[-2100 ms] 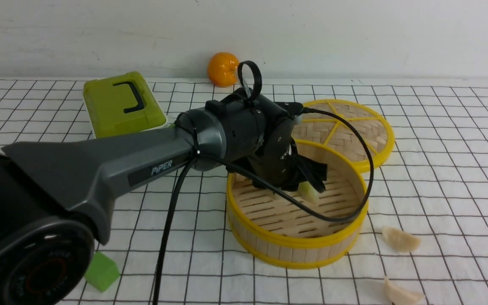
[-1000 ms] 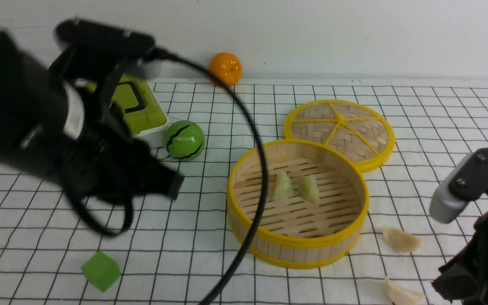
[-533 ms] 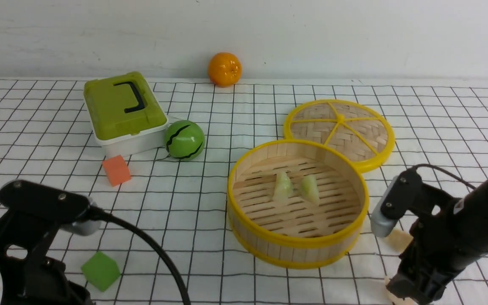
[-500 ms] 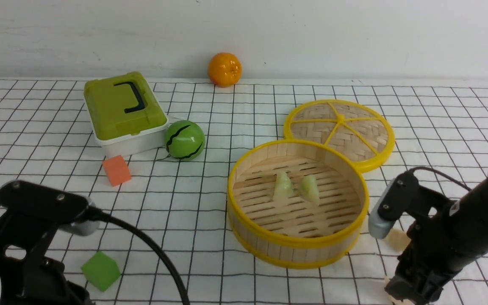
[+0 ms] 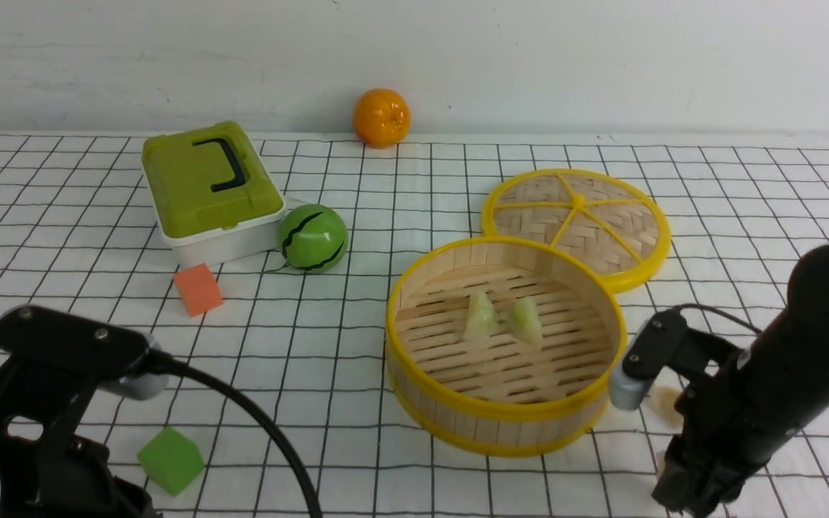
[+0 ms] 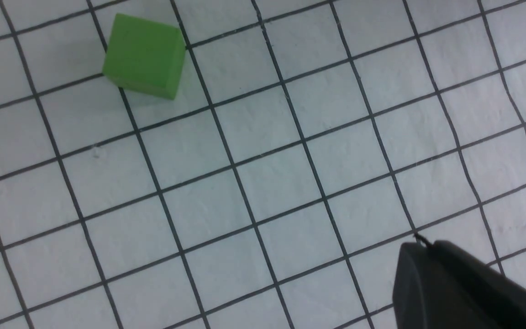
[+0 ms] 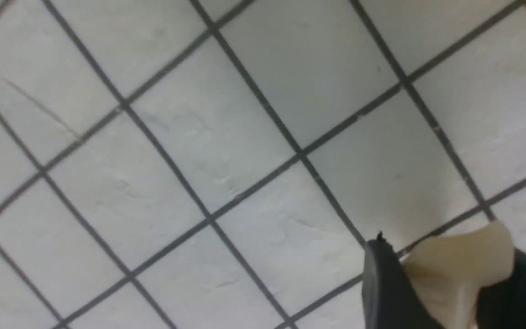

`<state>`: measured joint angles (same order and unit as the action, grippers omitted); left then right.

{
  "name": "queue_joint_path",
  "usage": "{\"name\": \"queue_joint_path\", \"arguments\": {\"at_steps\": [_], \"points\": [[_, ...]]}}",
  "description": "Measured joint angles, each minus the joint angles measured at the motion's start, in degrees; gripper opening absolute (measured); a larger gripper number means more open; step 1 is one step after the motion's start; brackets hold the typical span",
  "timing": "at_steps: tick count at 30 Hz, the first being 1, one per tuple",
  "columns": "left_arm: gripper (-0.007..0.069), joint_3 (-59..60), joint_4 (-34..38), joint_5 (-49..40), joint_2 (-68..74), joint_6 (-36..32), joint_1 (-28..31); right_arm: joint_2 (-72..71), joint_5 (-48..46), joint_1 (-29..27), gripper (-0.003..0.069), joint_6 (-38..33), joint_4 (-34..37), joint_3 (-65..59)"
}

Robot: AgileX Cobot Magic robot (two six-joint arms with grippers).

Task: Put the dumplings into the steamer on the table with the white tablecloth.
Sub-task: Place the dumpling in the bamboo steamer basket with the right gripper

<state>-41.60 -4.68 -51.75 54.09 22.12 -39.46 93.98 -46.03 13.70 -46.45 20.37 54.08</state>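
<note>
The steamer (image 5: 458, 414) stands on the white tablecloth (image 5: 386, 187) of the table, right of centre. Two pale green dumplings (image 5: 480, 317) (image 5: 527, 321) lie side by side on its slatted floor. My right gripper (image 7: 448, 274) is down at the cloth, near right of the steamer, shut on a cream dumpling (image 7: 464, 265). Another cream dumpling (image 5: 663, 404) lies on the cloth and is partly hidden behind the right arm (image 5: 781, 374). My left gripper (image 6: 420, 244) is shut and empty, low over bare cloth at the near left.
The woven lid (image 5: 576, 223) lies flat behind the steamer. A green box (image 5: 209, 183), a green striped ball (image 5: 313, 237) and an orange (image 5: 381, 116) sit at the back left. An orange cube (image 5: 198, 289) and a green cube (image 5: 170, 459) lie near the left arm (image 5: 47, 403).
The left arm has withdrawn from the steamer to the near left, leaving two green dumplings inside. The right arm has come in, dropped low and shut on a cream dumpling.
</note>
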Motion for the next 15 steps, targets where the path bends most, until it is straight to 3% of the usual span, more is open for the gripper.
{"name": "queue_joint_path", "arguments": {"at_steps": [4,7,10,15], "points": [[-0.0012,0.0,0.0,0.0,0.0,0.0,0.0,-3.4,-7.0,0.9,0.0237,8.0,1.1,7.2],[-0.0012,0.2,0.0,0.0,0.0,0.0,0.0,-4.8,-10.0,4.7,0.0237,15.8,0.5,13.9],[-0.0011,0.2,0.0,0.0,0.0,0.0,0.0,-4.4,-10.3,8.6,0.0237,22.0,-2.1,17.6],[-0.0011,0.2,0.0,-0.1,0.0,0.0,0.0,1.7,-9.5,17.3,0.0237,40.7,-12.1,25.2]]}}
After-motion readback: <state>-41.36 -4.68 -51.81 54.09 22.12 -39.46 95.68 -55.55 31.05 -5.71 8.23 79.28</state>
